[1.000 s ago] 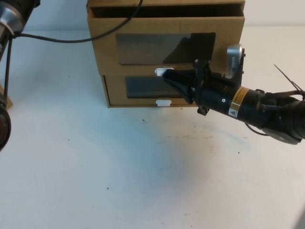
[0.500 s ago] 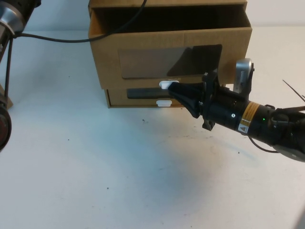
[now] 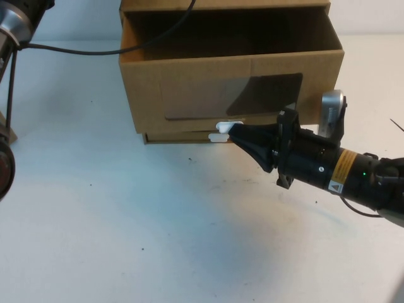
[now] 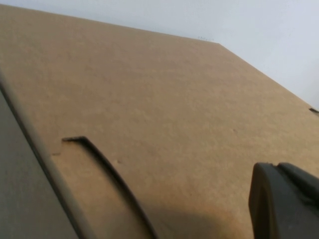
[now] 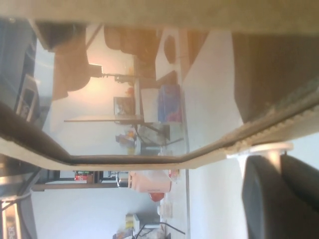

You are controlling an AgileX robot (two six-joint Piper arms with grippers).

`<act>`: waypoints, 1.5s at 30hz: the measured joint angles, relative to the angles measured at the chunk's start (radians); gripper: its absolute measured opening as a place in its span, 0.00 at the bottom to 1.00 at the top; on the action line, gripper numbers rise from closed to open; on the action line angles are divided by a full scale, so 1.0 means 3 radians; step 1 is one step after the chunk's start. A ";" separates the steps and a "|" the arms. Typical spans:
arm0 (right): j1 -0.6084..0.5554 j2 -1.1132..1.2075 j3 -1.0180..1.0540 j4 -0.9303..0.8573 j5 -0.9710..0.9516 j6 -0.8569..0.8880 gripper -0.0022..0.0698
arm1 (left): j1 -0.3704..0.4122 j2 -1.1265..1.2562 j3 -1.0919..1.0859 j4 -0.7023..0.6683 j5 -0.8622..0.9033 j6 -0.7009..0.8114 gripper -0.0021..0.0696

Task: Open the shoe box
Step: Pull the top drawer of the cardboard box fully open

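Pulled further out than a second ago: upper drawer (image 3: 189, 82) of shoe box (image 3: 252, 5), far across table (image 3: 126, 221). Left gripper (image 4: 285, 199) against cardboard, jaw state untellable. Right gripper (image 3: 237, 130) pinched shut on white tab (image 3: 222, 126). Light, stiff, probably tearable: best pulled straight by tab.

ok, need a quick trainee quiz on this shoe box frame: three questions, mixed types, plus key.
1. True or false: the upper drawer of the brown cardboard shoe box stands pulled out toward the robot.
2. The right gripper, at the drawer front, is shut on: A) the upper drawer's white plastic handle; B) the lower drawer's white handle; C) the black cable.
3. Fill in: the left gripper, seen only in its own wrist view, sits close to a plain ___ surface.
Key: 1 true; 2 A; 3 cardboard.
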 joint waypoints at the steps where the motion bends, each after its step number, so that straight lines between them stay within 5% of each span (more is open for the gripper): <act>1: 0.0000 -0.0019 0.0018 0.0000 0.0000 0.0000 0.03 | 0.0000 0.0000 0.0000 0.0000 0.0009 0.0001 0.01; 45: 0.0239 -0.0558 0.0745 -0.0158 -0.0073 -0.0025 0.03 | 0.0000 0.0000 0.0000 0.0000 0.0033 -0.0011 0.01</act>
